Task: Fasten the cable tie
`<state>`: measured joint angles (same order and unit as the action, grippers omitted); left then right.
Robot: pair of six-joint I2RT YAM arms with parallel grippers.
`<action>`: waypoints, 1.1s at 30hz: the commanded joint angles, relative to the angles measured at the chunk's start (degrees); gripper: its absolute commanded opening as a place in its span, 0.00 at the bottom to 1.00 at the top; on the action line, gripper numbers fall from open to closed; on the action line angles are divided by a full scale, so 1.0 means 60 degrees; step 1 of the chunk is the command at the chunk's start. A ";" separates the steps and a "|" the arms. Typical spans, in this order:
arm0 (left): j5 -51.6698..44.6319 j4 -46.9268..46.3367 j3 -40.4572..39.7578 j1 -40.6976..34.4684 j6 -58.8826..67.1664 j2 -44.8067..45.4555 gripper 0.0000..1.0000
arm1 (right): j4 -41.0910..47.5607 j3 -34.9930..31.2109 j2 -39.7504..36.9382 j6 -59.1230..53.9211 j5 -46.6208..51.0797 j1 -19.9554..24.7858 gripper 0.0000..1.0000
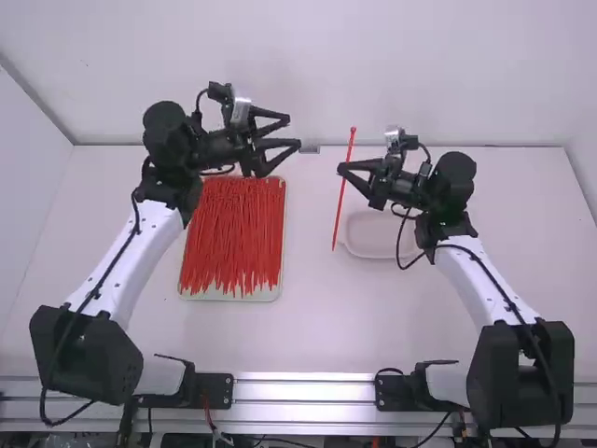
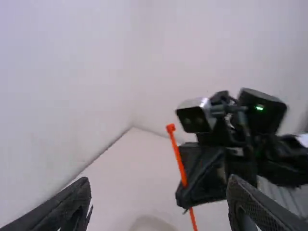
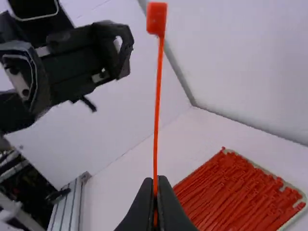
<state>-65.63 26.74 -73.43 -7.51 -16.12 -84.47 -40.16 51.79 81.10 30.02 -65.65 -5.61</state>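
1. While the right pincer is clamped on a single red cable tie about a third of the way down from its head, the strap stands nearly upright above the table. Its square head is at the top and its tail hangs down beside a white dish.
2. The left pincer has its fingers spread wide and holds nothing. It is raised over the far end of a tray of spare red ties and points across at the held one.
3. The relation that matters: the tie's long axis runs up and down, while the left pincer faces it from the side, so the approach is square to the strap. It is level with the upper half, near the tie but clearly apart from it.
4. As the free arm, the left looks best placed to take the head end. Threading would probably then mean bending the tail round to meet it.
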 commanded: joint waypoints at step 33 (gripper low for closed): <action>-0.3140 0.1523 -0.0375 -0.0943 -0.1781 -0.0838 0.45 | -0.0827 0.0382 0.0040 -0.2663 -0.0812 -0.1271 0.00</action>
<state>-83.99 35.51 -74.37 -12.88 -26.41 -89.67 -44.80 51.79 81.10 15.77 -70.28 -13.28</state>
